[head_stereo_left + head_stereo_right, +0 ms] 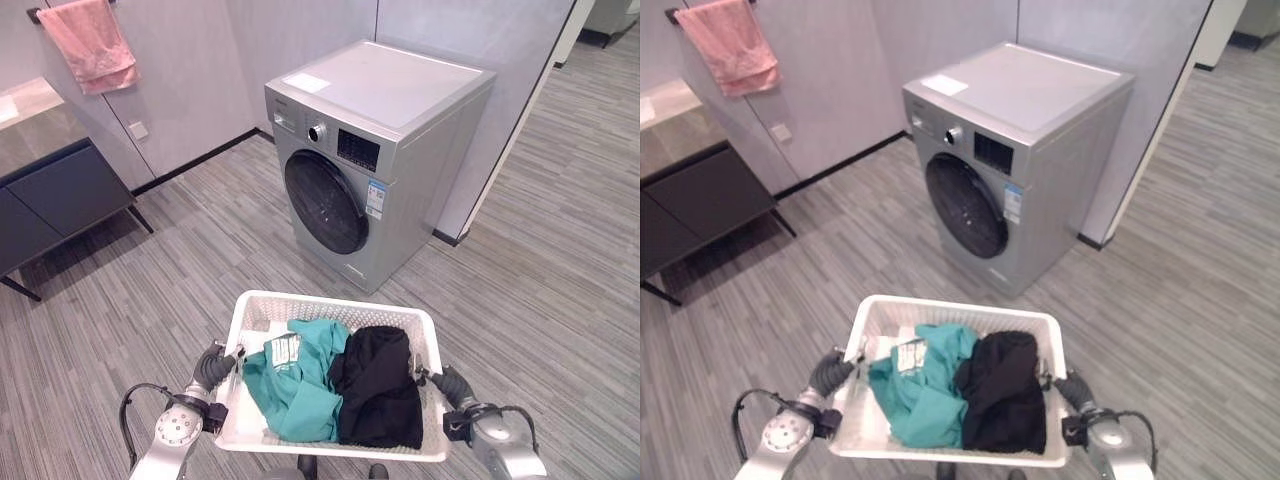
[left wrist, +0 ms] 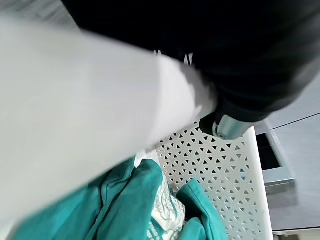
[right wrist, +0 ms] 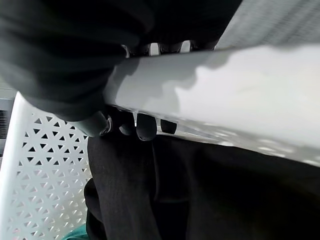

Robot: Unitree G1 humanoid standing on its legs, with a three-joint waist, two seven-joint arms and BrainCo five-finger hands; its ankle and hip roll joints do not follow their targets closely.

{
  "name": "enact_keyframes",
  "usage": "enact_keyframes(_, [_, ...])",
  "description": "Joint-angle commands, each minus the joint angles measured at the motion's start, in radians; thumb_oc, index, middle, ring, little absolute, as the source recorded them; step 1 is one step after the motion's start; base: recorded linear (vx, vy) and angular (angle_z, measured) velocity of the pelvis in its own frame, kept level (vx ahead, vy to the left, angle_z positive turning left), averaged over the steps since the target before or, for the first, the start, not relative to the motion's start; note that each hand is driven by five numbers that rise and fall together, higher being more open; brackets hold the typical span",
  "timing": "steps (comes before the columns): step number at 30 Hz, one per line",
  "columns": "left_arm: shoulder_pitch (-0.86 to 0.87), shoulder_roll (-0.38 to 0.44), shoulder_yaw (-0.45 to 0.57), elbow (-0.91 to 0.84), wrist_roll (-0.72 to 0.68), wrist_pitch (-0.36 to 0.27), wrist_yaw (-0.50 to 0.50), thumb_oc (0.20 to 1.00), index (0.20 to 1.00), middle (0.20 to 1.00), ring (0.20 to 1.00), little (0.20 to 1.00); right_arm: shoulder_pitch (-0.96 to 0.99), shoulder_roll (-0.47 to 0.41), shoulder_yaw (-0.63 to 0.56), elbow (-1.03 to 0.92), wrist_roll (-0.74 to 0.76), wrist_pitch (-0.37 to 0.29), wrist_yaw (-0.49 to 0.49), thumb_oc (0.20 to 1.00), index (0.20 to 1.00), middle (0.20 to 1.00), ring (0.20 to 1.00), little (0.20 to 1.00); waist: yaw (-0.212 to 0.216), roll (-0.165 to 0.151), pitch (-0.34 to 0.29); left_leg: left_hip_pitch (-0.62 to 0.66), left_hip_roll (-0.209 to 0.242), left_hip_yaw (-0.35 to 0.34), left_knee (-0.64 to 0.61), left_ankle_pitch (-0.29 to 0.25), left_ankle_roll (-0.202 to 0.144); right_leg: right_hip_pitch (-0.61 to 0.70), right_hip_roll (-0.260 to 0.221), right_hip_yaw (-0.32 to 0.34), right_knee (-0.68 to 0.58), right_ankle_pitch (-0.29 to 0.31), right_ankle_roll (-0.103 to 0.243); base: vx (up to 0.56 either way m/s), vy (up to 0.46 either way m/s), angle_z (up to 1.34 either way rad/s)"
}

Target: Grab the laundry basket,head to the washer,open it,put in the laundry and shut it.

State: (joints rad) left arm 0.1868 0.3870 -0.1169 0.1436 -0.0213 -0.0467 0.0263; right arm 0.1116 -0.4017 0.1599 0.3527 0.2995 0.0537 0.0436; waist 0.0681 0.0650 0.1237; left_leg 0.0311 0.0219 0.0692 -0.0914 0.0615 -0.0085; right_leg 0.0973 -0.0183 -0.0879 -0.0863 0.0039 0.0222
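I hold a white perforated laundry basket [image 1: 330, 302] low in front of me. My left hand [image 1: 215, 368] is curled round its left rim, and my right hand [image 1: 447, 385] is curled round its right rim. In the right wrist view dark fingertips [image 3: 145, 127] hook under the rim [image 3: 225, 95]. The left wrist view has the thumb [image 2: 227, 125] against the basket's edge [image 2: 100, 125]. Inside lie a teal garment [image 1: 295, 385] and a black garment [image 1: 378, 388]. The silver front-loading washer [image 1: 400, 130] stands ahead by the wall, with its round dark door [image 1: 325, 202] closed.
A dark cabinet [image 1: 50, 200] with a pale top stands at the left. Above it a pink towel [image 1: 90, 42] hangs on the wall. Striped grey floor [image 1: 230, 250] lies between the basket and the washer. A wall edge [image 1: 500, 170] runs just right of the washer.
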Motion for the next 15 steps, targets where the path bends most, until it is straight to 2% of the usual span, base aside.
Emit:
enact_keyframes(1, [-0.059, 0.092, 0.180, -0.006, 0.007, -0.034, 0.059, 0.200, 0.200, 0.200, 0.200, 0.200, -0.065, -0.011, -0.136, -0.215, 0.077, -0.099, 0.022, 0.200, 0.200, 0.200, 0.200, 0.200, 0.003, -0.088, 0.007, -0.029, 0.002, 0.066, 0.134, -0.181, 0.027, -0.045, -0.184, -0.054, 0.032, 0.034, 0.121, -0.01, 0.124, -0.05])
enact_keyframes(4, [-0.087, 0.109, 0.191, -0.004, 0.016, -0.030, 0.068, 0.200, 0.200, 0.200, 0.200, 0.200, -0.061, -0.019, -0.163, -0.262, 0.083, -0.099, 0.026, 0.200, 0.200, 0.200, 0.200, 0.200, -0.003, -0.090, 0.008, -0.038, -0.010, 0.055, 0.156, -0.196, 0.043, -0.070, -0.198, -0.047, 0.105, 0.019, 0.126, 0.02, 0.162, 0.00])
enact_keyframes(5, [-0.097, 0.119, 0.195, -0.007, 0.021, -0.028, 0.071, 0.200, 0.200, 0.200, 0.200, 0.200, -0.054, -0.024, -0.178, -0.290, 0.090, -0.095, 0.029, 0.200, 0.200, 0.200, 0.200, 0.200, -0.008, -0.088, 0.011, -0.035, -0.018, 0.042, 0.161, -0.204, 0.054, -0.098, -0.204, -0.033, 0.180, 0.000, 0.124, 0.07, 0.281, 0.14])
enact_keyframes(6, [-0.126, 0.135, 0.199, -0.002, 0.029, -0.018, 0.080, 0.200, 0.200, 0.200, 0.200, 0.200, -0.059, -0.041, -0.191, -0.324, 0.098, -0.095, 0.034, 0.200, 0.200, 0.200, 0.200, 0.200, -0.021, -0.087, 0.027, -0.020, -0.037, 0.017, 0.172, -0.215, 0.076, -0.160, -0.203, 0.004, 0.334, 0.039, 0.127, 0.05, 0.208, 0.20])
enact_keyframes(7, [-0.127, 0.135, 0.199, -0.001, 0.029, -0.018, 0.081, 0.200, 0.200, 0.200, 0.200, 0.200, -0.061, -0.041, -0.191, -0.323, 0.098, -0.095, 0.034, 0.200, 0.200, 0.200, 0.200, 0.200, -0.020, -0.088, 0.026, -0.024, -0.038, 0.018, 0.172, -0.211, 0.077, -0.166, -0.204, 0.006, 0.336, 0.041, 0.127, 0.09, 0.287, 0.28])
enact_keyframes(8, [-0.145, 0.152, 0.208, 0.000, 0.049, -0.007, 0.091, 0.200, 0.200, 0.200, 0.200, 0.200, -0.083, -0.065, -0.191, -0.363, 0.103, -0.091, 0.039, 0.200, 0.200, 0.200, 0.200, 0.200, -0.035, -0.078, 0.050, 0.005, -0.050, -0.003, 0.172, -0.224, 0.102, -0.235, -0.171, 0.061, 0.491, 0.046, 0.116, 0.04, 0.141, 0.20])
enact_keyframes(9, [-0.146, 0.152, 0.209, 0.000, 0.049, -0.007, 0.091, 0.200, 0.200, 0.200, 0.200, 0.200, -0.084, -0.065, -0.191, -0.363, 0.103, -0.091, 0.039, 0.200, 0.200, 0.200, 0.200, 0.200, -0.033, -0.078, 0.049, 0.002, -0.050, -0.001, 0.171, -0.221, 0.102, -0.240, -0.171, 0.063, 0.492, 0.049, 0.115, 0.12, 0.265, 0.10])
enact_keyframes(10, [-0.168, 0.167, 0.214, 0.009, 0.048, -0.006, 0.101, 0.200, 0.200, 0.200, 0.200, 0.200, -0.124, -0.096, -0.185, -0.386, 0.118, -0.101, 0.041, 0.200, 0.200, 0.200, 0.200, 0.200, -0.045, -0.065, 0.062, 0.028, -0.063, -0.016, 0.159, -0.223, 0.115, -0.310, -0.114, 0.093, 0.555, 0.039, 0.106, 0.07, 0.120, 0.01])
enact_keyframes(11, [-0.170, 0.166, 0.215, 0.011, 0.048, -0.007, 0.101, 0.200, 0.200, 0.200, 0.200, 0.200, -0.126, -0.098, -0.185, -0.385, 0.119, -0.102, 0.041, 0.200, 0.200, 0.200, 0.200, 0.200, -0.044, -0.065, 0.063, 0.030, -0.063, -0.015, 0.156, -0.224, 0.115, -0.312, -0.114, 0.095, 0.562, 0.035, 0.105, 0.15, 0.160, -0.07])
enact_keyframes(12, [-0.186, 0.171, 0.216, 0.013, 0.048, -0.006, 0.106, 0.200, 0.200, 0.200, 0.200, 0.200, -0.139, -0.116, -0.196, -0.399, 0.131, -0.102, 0.035, 0.200, 0.200, 0.200, 0.200, 0.200, -0.061, -0.064, 0.068, 0.049, -0.075, -0.035, 0.151, -0.230, 0.117, -0.335, -0.064, 0.132, 0.550, 0.006, 0.098, 0.22, 0.064, 0.14])
enact_keyframes(13, [-0.218, 0.172, 0.213, 0.028, 0.047, -0.011, 0.112, 0.200, 0.200, 0.200, 0.200, 0.200, -0.150, -0.140, -0.213, -0.424, 0.159, -0.110, 0.023, 0.200, 0.200, 0.200, 0.200, 0.200, -0.089, -0.076, 0.066, 0.066, -0.104, -0.083, 0.140, -0.233, 0.118, -0.357, 0.041, 0.229, 0.450, -0.019, 0.091, 0.22, 0.070, 0.12])
enact_keyframes(14, [-0.220, 0.172, 0.211, 0.029, 0.047, -0.012, 0.112, 0.200, 0.200, 0.200, 0.200, 0.200, -0.149, -0.141, -0.214, -0.424, 0.160, -0.110, 0.022, 0.200, 0.200, 0.200, 0.200, 0.200, -0.088, -0.073, 0.067, 0.068, -0.102, -0.083, 0.139, -0.235, 0.118, -0.353, 0.043, 0.228, 0.445, -0.018, 0.091, 0.32, 0.057, 0.50])
enact_keyframes(15, [-0.282, 0.173, 0.186, 0.056, 0.050, -0.013, 0.125, 0.200, 0.200, 0.200, 0.200, 0.200, -0.164, -0.163, -0.221, -0.434, 0.176, -0.130, 0.009, 0.200, 0.200, 0.200, 0.200, 0.200, -0.111, -0.087, 0.063, 0.090, -0.140, -0.142, 0.138, -0.255, 0.125, -0.383, 0.126, 0.321, 0.350, 0.018, 0.091, 0.18, 0.033, 0.61])
